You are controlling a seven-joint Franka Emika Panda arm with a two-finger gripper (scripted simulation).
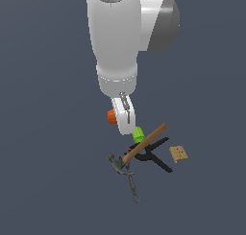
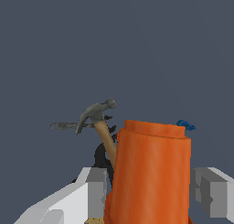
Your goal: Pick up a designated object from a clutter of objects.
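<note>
Holding: my gripper (image 2: pixel 151 191) clamps the orange chunk (image 2: pixel 151 173), lifted above the clutter (image 1: pixel 139 155).
Axis: chunk's length runs between my fingers (image 2: pixel 96 191).
Writing: none legible.

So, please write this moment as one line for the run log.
phase: grasp | gripper: shut on orange chunk | clutter: hammer, black clamp, green piece, tan block

Plain slate-blue floor (image 1: pixel 43 181) (evenly lit)

No words, numbers or brand marks can be read anywhere. The tan block (image 1: pixel 178 153) shows faint lines, perhaps grain only.
</note>
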